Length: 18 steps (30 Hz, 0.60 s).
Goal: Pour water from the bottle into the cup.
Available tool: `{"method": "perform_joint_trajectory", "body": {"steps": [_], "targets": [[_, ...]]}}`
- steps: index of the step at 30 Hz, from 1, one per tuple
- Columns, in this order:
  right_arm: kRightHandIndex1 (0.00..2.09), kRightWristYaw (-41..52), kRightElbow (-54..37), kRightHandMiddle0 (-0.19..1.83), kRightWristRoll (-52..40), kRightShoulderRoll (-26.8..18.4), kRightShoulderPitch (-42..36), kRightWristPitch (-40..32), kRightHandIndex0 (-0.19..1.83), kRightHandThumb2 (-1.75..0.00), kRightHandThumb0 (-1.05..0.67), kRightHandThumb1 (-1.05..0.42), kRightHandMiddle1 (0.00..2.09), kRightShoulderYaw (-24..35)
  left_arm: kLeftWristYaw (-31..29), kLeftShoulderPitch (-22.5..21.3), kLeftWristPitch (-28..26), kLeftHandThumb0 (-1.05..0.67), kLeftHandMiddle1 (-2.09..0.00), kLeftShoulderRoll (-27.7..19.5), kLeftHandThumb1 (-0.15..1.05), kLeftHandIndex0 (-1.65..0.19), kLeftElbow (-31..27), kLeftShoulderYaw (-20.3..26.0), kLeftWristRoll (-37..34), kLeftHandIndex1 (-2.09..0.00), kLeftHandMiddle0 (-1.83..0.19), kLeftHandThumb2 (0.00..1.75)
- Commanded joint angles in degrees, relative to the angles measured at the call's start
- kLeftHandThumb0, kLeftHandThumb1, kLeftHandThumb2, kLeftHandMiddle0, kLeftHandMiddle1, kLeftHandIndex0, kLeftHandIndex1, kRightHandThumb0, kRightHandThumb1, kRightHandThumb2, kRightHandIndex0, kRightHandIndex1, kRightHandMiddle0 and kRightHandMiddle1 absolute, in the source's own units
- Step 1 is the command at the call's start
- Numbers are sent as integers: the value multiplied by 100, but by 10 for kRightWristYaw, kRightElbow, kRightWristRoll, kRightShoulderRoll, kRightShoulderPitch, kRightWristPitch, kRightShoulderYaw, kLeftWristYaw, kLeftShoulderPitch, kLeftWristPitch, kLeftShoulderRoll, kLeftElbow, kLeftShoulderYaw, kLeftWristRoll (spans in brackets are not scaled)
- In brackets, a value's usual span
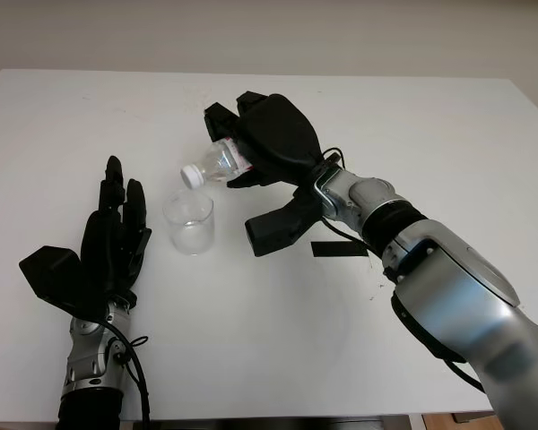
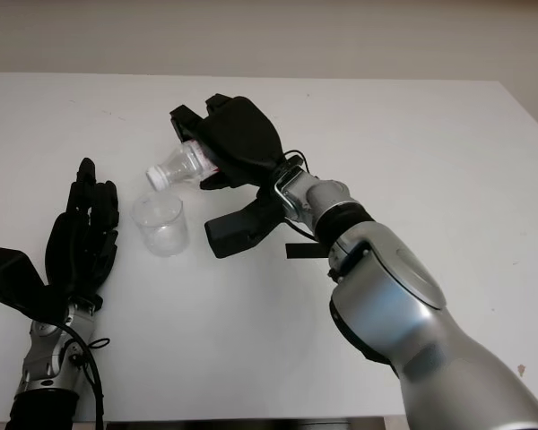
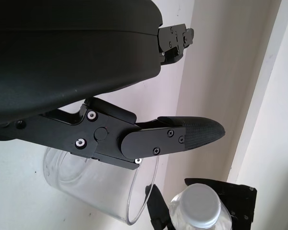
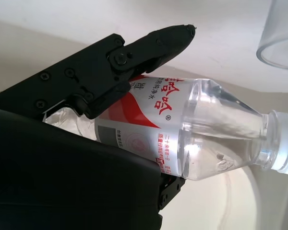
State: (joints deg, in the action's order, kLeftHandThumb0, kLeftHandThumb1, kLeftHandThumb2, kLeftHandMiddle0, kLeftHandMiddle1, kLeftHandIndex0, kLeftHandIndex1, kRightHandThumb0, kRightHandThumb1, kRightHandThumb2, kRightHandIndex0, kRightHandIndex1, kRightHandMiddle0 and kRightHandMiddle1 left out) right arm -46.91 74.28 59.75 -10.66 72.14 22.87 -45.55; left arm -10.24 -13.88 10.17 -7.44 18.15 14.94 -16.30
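- Bottle is off the table, gripped in the right hand above and just right of the cup; it is tilted nearly level, neck angled down to the left.
- left hand sits at the table's left side, just beside the cup, holding nothing, open.
- clear plastic cup stands upright on the white table, between the left hand and the right arm.
- white cap is on the bottle mouth, hanging over the cup's far rim, not touching it.
- right wrist view: fingers wrap the red-and-white label; clear water lies along the bottle's low side toward the neck.
- right wrist's camera housing juts out, right of the cup.
- short black strip lies flat on the table under the right forearm.
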Motion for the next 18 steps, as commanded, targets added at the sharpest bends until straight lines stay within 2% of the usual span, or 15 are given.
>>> {"method": "perform_joint_trajectory", "body": {"steps": [1, 2, 4, 6, 9, 12, 15, 18], "targets": [[209, -23, 0, 43, 15, -4, 29, -9, 119, -13, -47, -105, 197, -14, -2, 0, -1, -69, -5, 8, 105, 14, 7, -2, -3, -5, 14, 48], [209, -35, 0, 41, 26, -4, 32, -17, 116, -10, -48, -105, 180, -24, -1, 0, -1, -69, -5, 9, 105, 15, 7, -2, -3, -5, 14, 48], [209, -52, 0, 43, 37, -3, 35, -25, 114, -7, -50, -104, 168, -34, 0, 0, -1, -69, -5, 12, 105, 15, 8, -1, -5, -5, 14, 48], [209, -69, 2, 43, 52, -2, 40, -38, 117, -9, -52, -105, 177, -48, 0, 0, 1, -69, -5, 14, 105, 15, 9, 0, -5, -5, 14, 47], [209, -88, 4, 41, 83, -3, 48, -64, 116, -10, -54, -105, 171, -77, -1, 0, 3, -69, -5, 16, 105, 15, 11, 1, -6, -5, 15, 46], [209, -109, 6, 48, 89, -1, 48, -69, 119, -7, -55, -104, 176, -85, -1, 1, 5, -69, -5, 15, 105, 15, 12, 1, -3, -5, 15, 46], [209, -115, 8, 51, 90, 2, 48, -76, 123, -7, -54, -105, 192, -91, 1, 2, 3, -69, -5, 16, 105, 14, 12, 2, -4, -5, 15, 47], [209, -115, 9, 49, 86, 3, 47, -75, 122, -6, -53, -104, 192, -90, 1, 3, 5, -69, -5, 16, 105, 14, 12, 2, -4, -5, 15, 48]]}}
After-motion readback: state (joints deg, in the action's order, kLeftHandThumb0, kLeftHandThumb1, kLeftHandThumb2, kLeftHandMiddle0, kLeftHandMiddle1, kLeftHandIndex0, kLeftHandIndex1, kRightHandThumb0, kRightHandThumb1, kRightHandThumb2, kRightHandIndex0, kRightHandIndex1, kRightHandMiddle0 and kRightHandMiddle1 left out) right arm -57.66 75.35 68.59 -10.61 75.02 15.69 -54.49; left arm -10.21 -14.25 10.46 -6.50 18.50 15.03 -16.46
